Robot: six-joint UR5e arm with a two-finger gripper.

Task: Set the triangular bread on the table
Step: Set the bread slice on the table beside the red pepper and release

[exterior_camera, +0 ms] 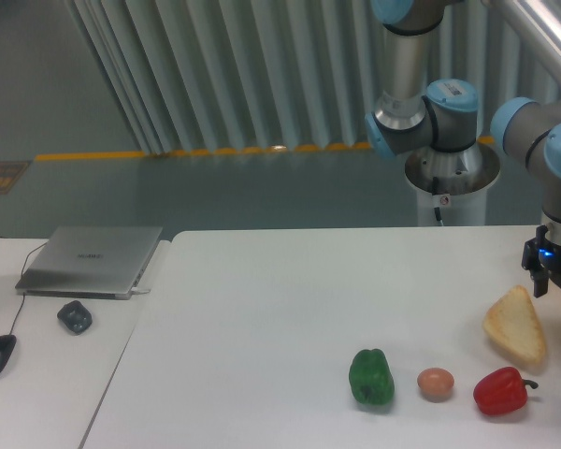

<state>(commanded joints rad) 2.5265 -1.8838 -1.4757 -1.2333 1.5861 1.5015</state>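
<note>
Fixed camera, one view.

Item: triangular bread (515, 326), pale tan wedge with darker crust edge. Lies flat on the white table (262, 309) near its right edge, apex up toward the arm, broad rounded end down toward the red bell pepper (500, 391). Long axis runs from upper left to lower right.

Item: gripper (553, 281), dark, with a blue indicator light. Sits just above and to the right of the bread's apex, partly cut off by the frame edge. The bread lies down and left of it. Apparently apart from the bread; the jaws stand apart.

Judgement: bread looks released, placement essentially done; only a clear upward retreat remains.

Other items, front row: green bell pepper (371, 377), brown egg (436, 383).

Adjoining desk: closed laptop (91, 259), lid marking too small to read. No other legible writing.
</note>
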